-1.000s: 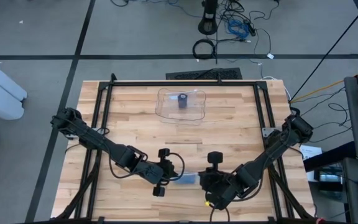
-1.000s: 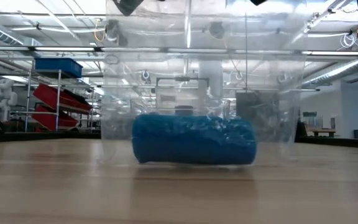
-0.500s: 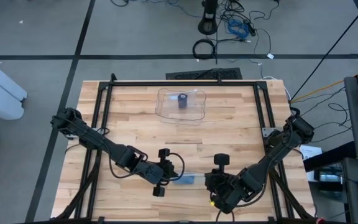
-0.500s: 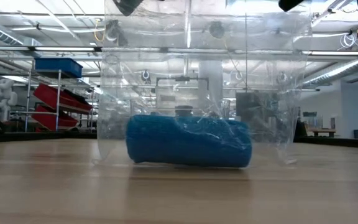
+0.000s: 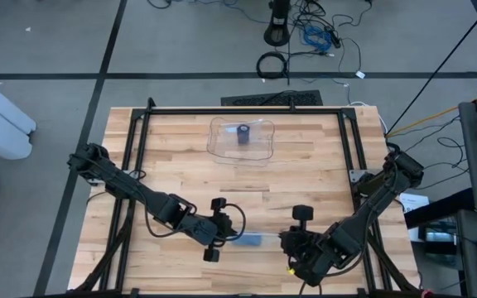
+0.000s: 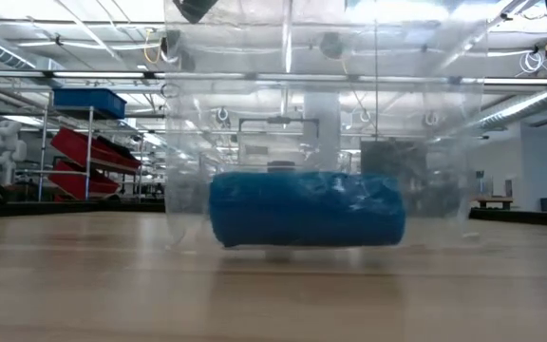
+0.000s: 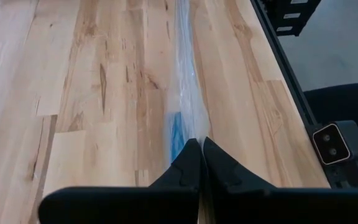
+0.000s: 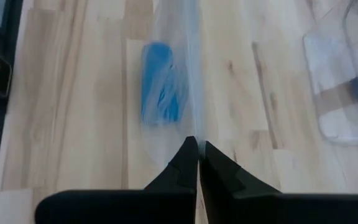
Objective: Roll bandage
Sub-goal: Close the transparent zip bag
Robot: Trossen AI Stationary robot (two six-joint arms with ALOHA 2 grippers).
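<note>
One blue bandage roll point(image 6: 306, 209) lies on its side inside a clear plastic bag point(image 6: 321, 123), low near the front edge of the wooden table point(image 5: 180, 157), between my two grippers. It rests at the bag's bottom because I am holding the bag by its upper edge from both ends, so the film hangs down like a sling and the roll's weight settles at the lowest part.

My left gripper point(image 7: 201, 144) has its fingers pressed together on the bag's film at one end. My right gripper point(image 8: 197, 144) is pinched tight on the film at the other end. Between the two, the film runs as a taut seam, which I judge closes the mouth over the already rolled bandage as my right gripper slides along the edge away from the left.

Farther back on the table sits a clear tray point(image 5: 242, 139) with a dark cylinder point(image 5: 243, 133) standing in it, well apart from my work. Beyond the table the low view shows shelving with red and blue bins point(image 6: 88, 128).
</note>
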